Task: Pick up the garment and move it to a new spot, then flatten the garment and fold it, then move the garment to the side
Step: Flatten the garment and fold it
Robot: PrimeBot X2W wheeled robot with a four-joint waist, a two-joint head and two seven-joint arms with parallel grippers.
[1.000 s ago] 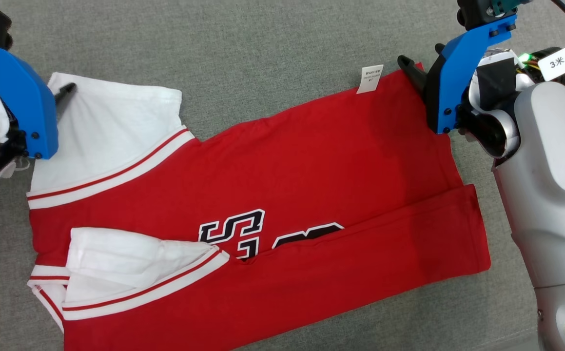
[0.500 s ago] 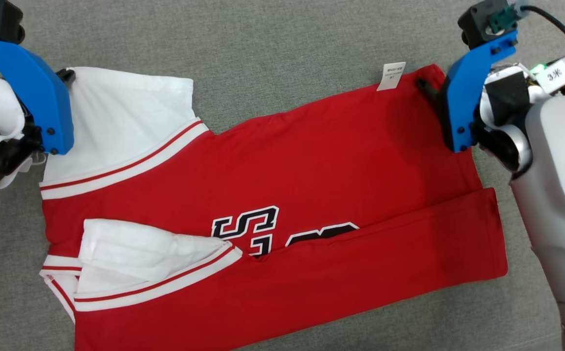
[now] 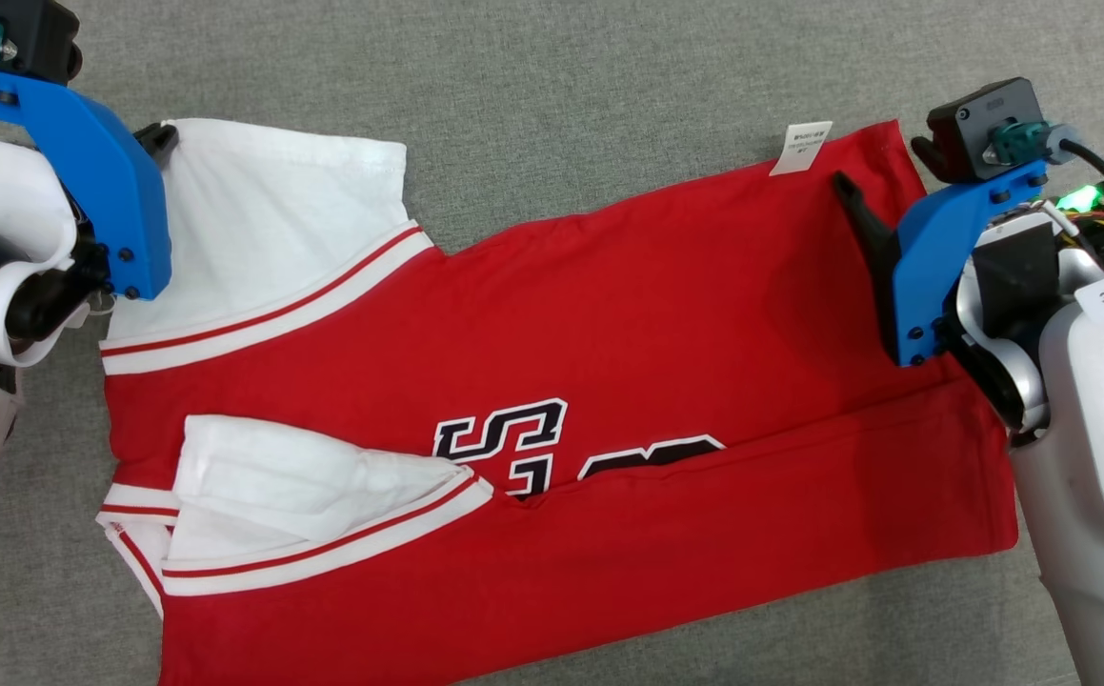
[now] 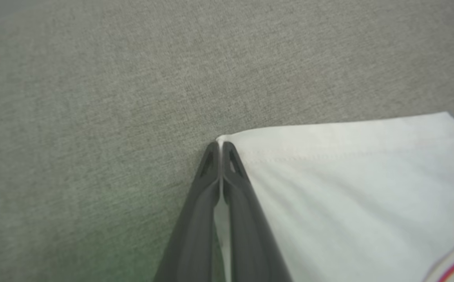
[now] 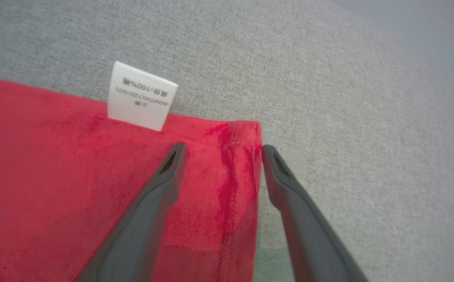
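Pinching the white sleeve corner (image 4: 250,152) of the garment (image 3: 609,314) with left pincer (image 4: 219,147), fingers pressed together on cloth. Holding right pincer (image 5: 223,150) spread astride the red hem corner (image 5: 246,133), nothing gripped, care label (image 5: 140,96) just beyond its inner finger. Leaving garment spread flat on grey tabletop (image 3: 552,86) between both pincers.

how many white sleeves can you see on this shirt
2. The far sleeve lies at the upper left, its corner pinched in the left gripper; the near sleeve is folded onto the red body, lower left. None looks hidden.
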